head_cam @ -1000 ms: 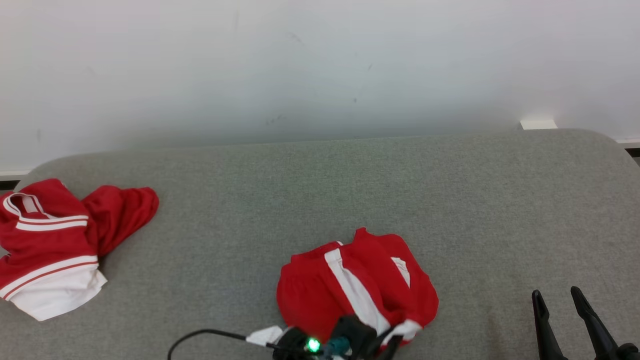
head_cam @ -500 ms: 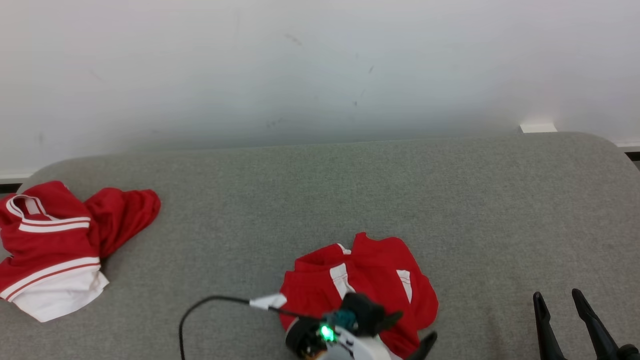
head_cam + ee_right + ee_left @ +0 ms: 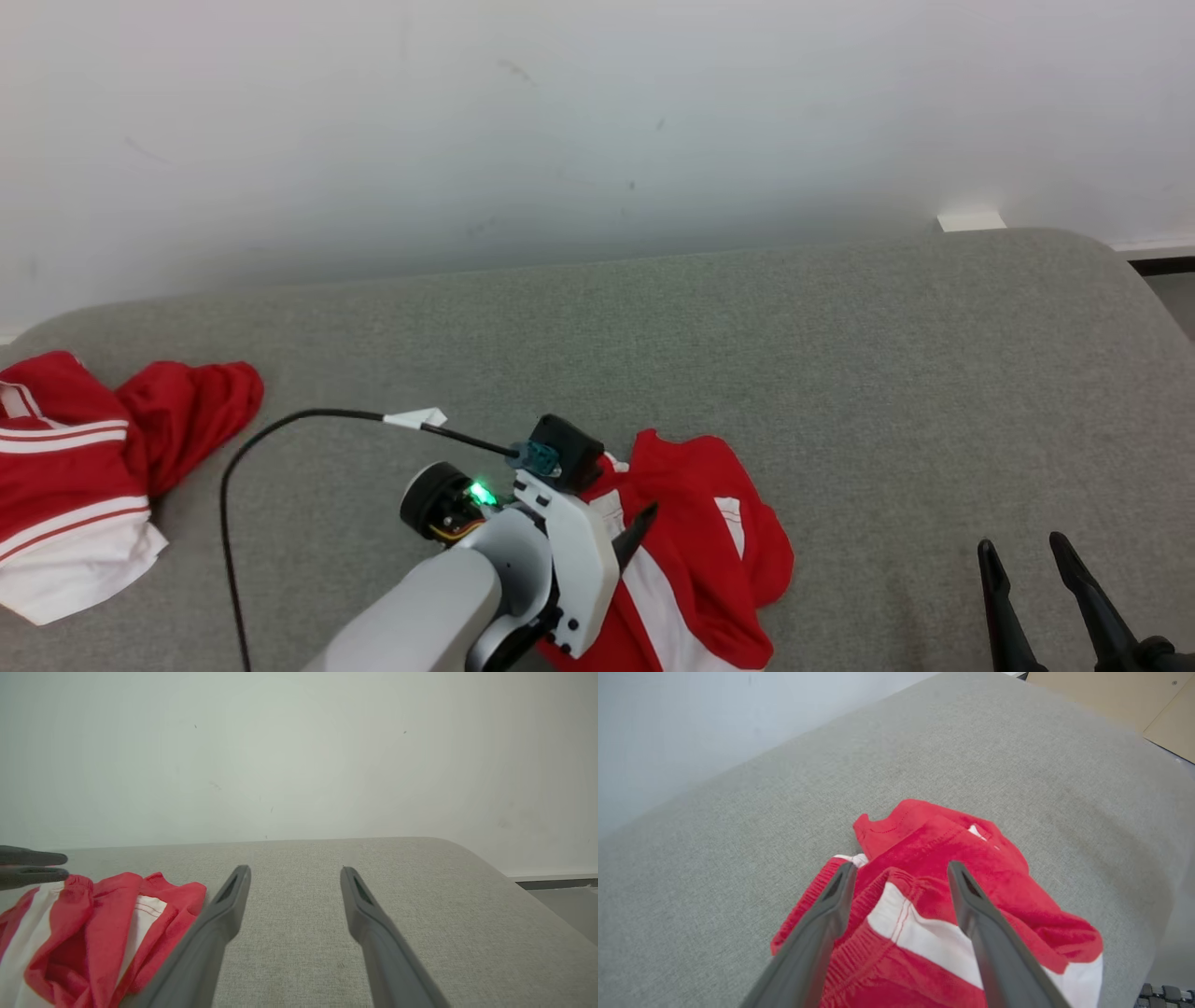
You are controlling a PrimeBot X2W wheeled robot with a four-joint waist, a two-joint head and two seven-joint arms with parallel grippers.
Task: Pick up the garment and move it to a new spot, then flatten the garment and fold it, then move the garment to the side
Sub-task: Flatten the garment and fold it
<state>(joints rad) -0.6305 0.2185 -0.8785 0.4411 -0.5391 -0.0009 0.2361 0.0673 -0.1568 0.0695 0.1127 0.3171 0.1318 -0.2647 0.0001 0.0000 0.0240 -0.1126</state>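
L gripper (image 3: 900, 873) jaws apart over garment (image 3: 695, 485), near part hid by arm (image 3: 448, 597); R gripper (image 3: 1022, 544) apart too, base cut off.

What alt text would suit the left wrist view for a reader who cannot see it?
The left hand, its two dark fingers open, points at a crumpled red garment with a white stripe, fingertips either side of a raised fold. The garment lies on a grey fabric surface below a pale wall.

Grey upholstered surface (image 3: 840, 373), white wall (image 3: 597, 121)
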